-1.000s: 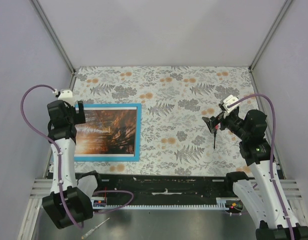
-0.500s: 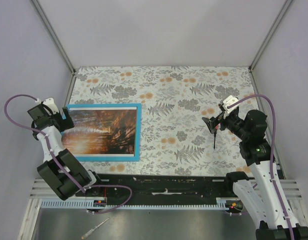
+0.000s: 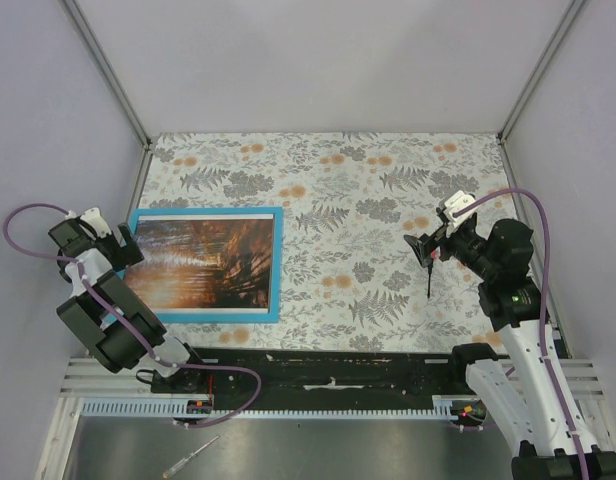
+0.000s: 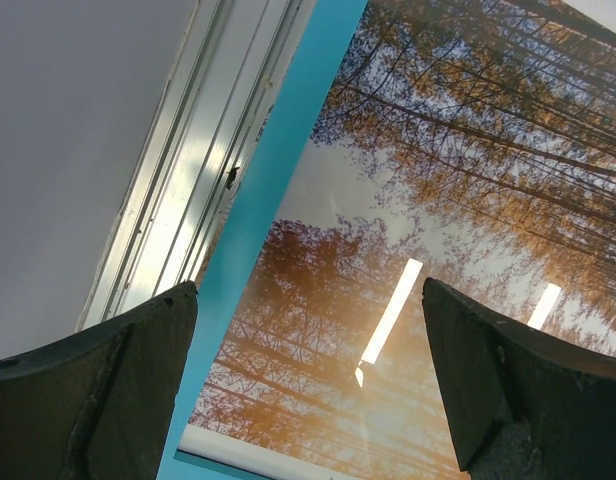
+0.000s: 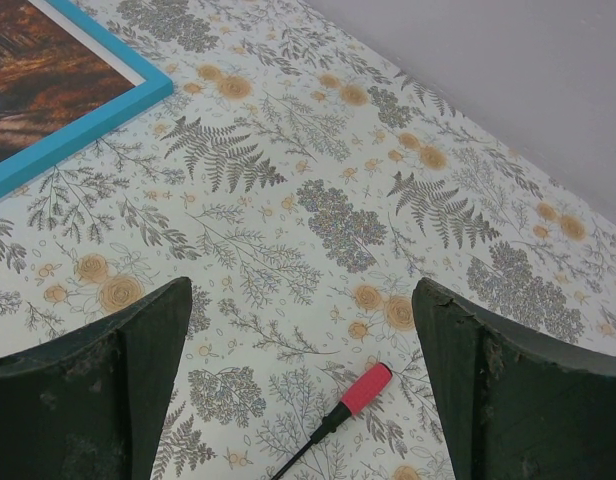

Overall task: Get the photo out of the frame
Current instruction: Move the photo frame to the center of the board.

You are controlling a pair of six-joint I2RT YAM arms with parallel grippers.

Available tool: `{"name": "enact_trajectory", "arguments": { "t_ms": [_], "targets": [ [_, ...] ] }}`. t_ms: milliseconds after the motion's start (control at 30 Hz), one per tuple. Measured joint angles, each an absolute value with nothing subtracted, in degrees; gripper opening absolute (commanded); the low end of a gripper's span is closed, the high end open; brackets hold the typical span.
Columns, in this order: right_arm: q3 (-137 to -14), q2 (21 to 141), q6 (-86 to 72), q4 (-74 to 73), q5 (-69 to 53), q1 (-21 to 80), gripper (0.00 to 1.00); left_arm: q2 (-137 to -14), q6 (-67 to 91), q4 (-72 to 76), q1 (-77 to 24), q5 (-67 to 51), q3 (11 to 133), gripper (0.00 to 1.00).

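The left pincer (image 3: pixel 125 249) gapes wide and empty. Between its fingers lie the thin blue frame (image 3: pixel 278 262) and the glossy photo (image 3: pixel 203 265) inside it. The wrist view shows a ribbed metal rail (image 4: pixel 188 180) alongside. The right pincer (image 3: pixel 424 248), also wide, hovers above a slim pink-handled tool (image 5: pixel 363 388) on the floral tabletop (image 3: pixel 338 190).

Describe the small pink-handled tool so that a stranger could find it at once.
Look at the floral table cover, then its right half, far from the blue frame on the left. Under the open right gripper lies the tool: a pink grip on a thin black shaft, the only loose item there.
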State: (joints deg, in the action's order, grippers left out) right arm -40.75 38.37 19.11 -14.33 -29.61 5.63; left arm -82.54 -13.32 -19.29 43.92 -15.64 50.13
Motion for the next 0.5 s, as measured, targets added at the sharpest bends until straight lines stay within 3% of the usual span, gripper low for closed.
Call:
{"name": "enact_trajectory", "arguments": {
  "t_ms": [500],
  "targets": [
    [-40.75,38.3,19.14,-14.33,-29.61,5.63,0.98,-86.39,-13.23,-16.88,44.66,-15.55,49.28,1.0]
  ]
}}
